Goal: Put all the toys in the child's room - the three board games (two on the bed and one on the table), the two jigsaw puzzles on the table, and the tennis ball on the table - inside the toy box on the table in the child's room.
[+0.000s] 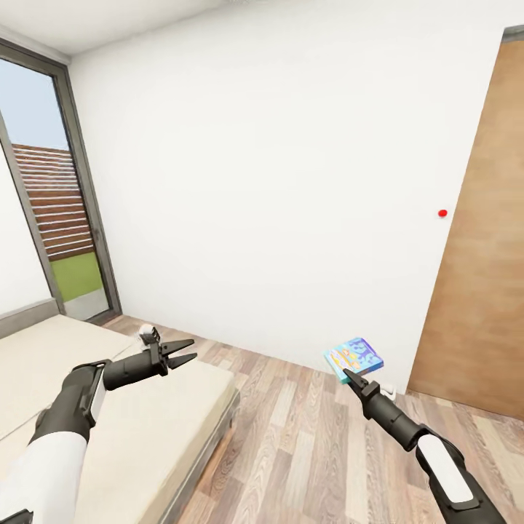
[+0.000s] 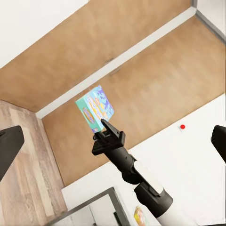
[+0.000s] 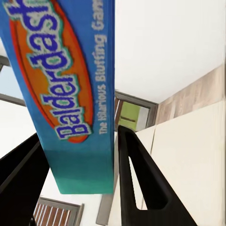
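Right gripper [image 1: 349,374] pinches the blue board game [image 1: 354,357] by its hidden lower edge, box tilted upward; left gripper [image 1: 183,351] spread over the bed [image 1: 145,429].

Blue board game [image 3: 70,94] clamped between right gripper [image 3: 77,179] fingers [image 3: 136,179], "Balderdash" lettering visible; beige bed [image 3: 188,160], window frame [image 3: 136,101] behind.

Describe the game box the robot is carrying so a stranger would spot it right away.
Look right of the bed, above the wooden floor, near the brown door. The right gripper clamps a small blue board game; its orange oval reading Balderdash sets it apart.
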Tool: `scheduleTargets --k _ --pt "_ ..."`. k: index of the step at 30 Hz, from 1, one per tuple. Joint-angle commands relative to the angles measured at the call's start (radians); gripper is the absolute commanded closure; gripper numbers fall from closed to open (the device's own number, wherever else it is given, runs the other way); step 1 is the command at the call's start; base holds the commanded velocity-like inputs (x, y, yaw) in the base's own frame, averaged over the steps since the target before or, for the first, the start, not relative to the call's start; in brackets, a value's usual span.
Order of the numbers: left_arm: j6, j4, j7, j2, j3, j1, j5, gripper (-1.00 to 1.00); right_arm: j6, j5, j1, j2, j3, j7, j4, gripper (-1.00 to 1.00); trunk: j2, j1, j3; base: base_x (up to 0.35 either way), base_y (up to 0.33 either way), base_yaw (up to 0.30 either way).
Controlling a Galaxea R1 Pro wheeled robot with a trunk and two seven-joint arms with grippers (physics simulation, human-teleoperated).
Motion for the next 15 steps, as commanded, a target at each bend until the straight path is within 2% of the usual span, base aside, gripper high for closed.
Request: scheduleTargets --k 1,15 --pt "0.010 -0.001 -0.009 0.000 0.003 0.000 -0.011 -1.00 0.009 -0.009 -0.001 0.000 -0.002 0.001 0.001 1.00 -0.001 0.000 0.001 0.000 0.000 -0.257" --pt "0.010 -0.001 -0.009 0.000 0.002 0.000 -0.011 -1.00 0.009 -0.009 -0.001 0.001 -0.002 0.001 0.002 1.00 -0.001 0.000 0.014 0.000 0.000 -0.255"
